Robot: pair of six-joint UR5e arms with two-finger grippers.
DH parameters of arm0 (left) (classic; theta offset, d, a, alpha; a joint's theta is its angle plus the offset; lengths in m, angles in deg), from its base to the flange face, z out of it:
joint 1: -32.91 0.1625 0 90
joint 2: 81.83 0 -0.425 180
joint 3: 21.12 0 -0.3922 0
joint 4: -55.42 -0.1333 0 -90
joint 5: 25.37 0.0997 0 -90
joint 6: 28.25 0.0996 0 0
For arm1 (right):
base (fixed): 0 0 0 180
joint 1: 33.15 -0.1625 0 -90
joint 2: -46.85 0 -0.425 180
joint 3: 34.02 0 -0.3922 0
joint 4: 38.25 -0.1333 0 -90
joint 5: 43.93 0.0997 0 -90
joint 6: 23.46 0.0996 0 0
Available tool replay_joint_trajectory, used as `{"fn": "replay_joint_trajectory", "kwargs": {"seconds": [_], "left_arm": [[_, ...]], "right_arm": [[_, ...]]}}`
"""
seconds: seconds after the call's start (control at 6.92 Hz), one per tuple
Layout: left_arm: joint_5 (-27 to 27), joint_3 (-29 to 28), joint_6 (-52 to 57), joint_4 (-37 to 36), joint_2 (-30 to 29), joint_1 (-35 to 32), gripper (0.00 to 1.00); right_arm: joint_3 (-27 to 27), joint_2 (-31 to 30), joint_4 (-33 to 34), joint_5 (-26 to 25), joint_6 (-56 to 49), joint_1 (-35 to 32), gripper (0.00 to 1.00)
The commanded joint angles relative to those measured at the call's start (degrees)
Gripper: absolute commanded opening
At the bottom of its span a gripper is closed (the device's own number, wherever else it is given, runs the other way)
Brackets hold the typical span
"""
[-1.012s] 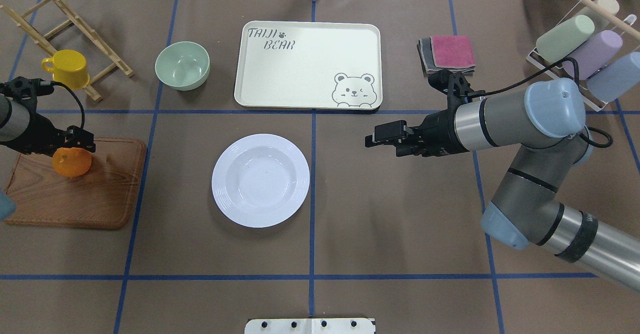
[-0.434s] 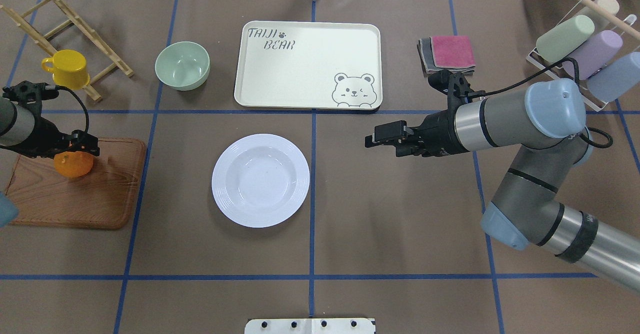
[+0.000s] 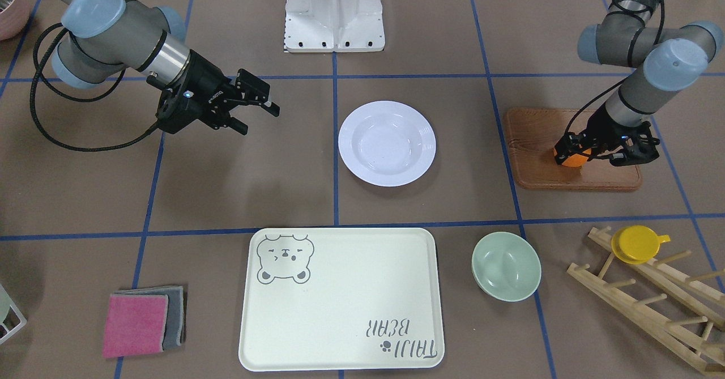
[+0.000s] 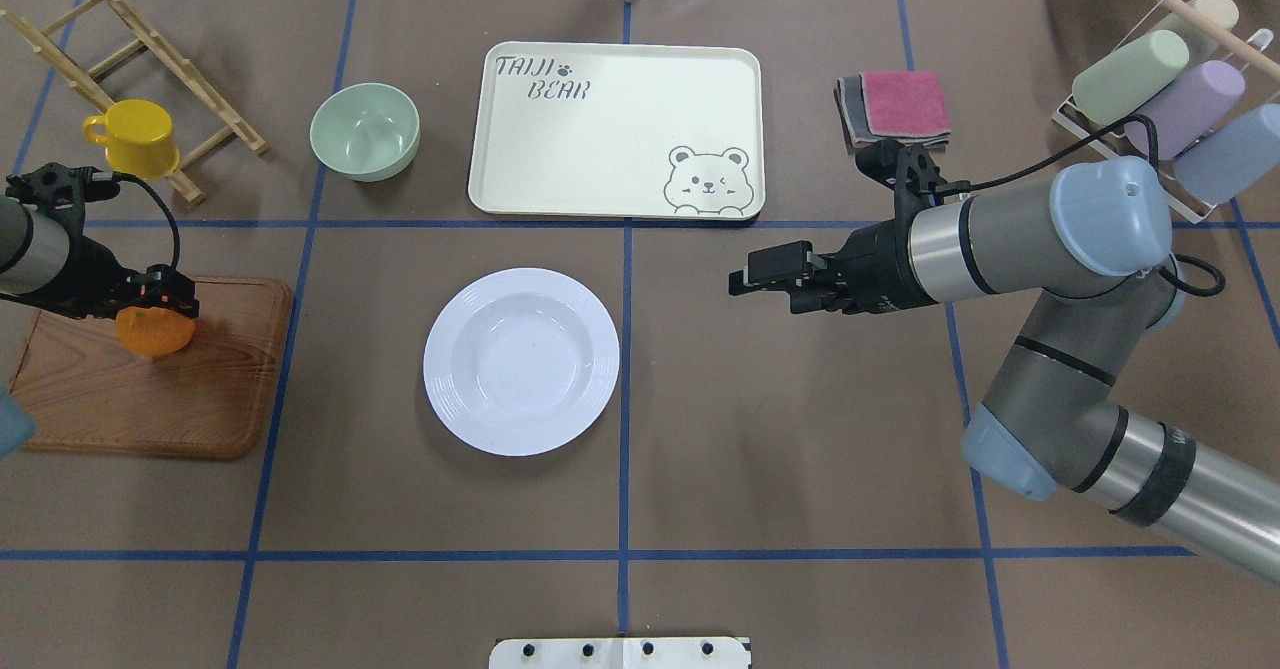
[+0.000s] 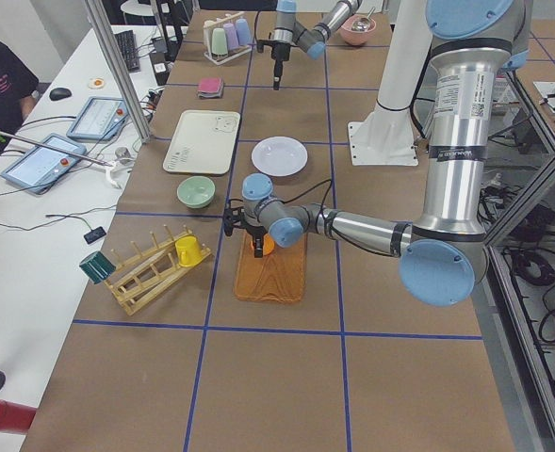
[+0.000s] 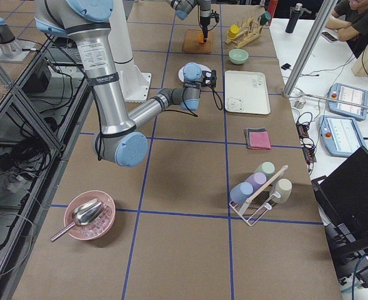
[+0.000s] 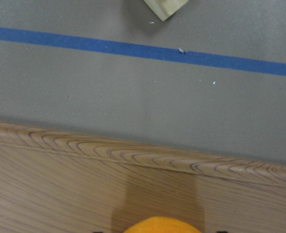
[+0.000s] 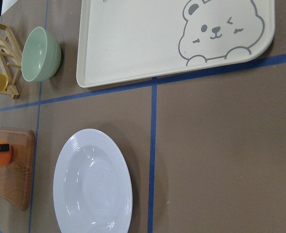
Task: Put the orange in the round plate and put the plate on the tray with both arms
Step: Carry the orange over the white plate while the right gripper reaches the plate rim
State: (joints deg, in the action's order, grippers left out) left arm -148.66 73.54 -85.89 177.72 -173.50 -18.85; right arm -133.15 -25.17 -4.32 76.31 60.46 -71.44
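The orange is on the brown wooden board at the table's left. My left gripper reaches down over it, its fingers shut on the orange's two sides. In the left wrist view only the orange's top shows, at the bottom edge. The white round plate lies empty at the table's middle. The cream tray with the bear drawing lies beyond it, bare. My right gripper hovers open and empty to the right of the plate.
A pale-green bowl stands left of the tray. A yellow cup hangs on a wooden rack at the far left. Folded cloths and a rack of pastel cups are at the far right.
My left gripper has come down around the orange and closed in on it, shifting slightly right. The orange has been nudged a little. The right arm has not moved.
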Motion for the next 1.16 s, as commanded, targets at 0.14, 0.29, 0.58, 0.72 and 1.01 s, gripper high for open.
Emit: {"fn": "replay_joint_trajectory", "kwargs": {"seconds": [0.14,0.29,0.58,0.72,1.01], "left_arm": [[-1.6,7.97,-2.11,-8.62,-1.66,0.43,0.73],[-1.6,8.87,-6.91,-12.58,-6.9,1.04,0.73],[-0.9,8.87,-17.02,-19.26,-17.18,5.95,0.73],[1.88,8.87,-20.63,-22.52,-21.5,9.54,0.74],[5.95,8.26,-25.56,-24.66,-26.36,16.58,0.74]], "right_arm": [[0.6,0.91,-2.36,-4.27,-0.25,1.45,0.99],[3.21,3.35,-5.16,-9.09,1.41,2.77,0.99],[7.0,5.47,-9.03,-13.94,3.0,5.58,0.98],[9.98,8.53,-9.75,-16.5,3.61,6.99,0.98],[10.79,8.65,-9.85,-18.54,3.62,9.1,0.98]]}}
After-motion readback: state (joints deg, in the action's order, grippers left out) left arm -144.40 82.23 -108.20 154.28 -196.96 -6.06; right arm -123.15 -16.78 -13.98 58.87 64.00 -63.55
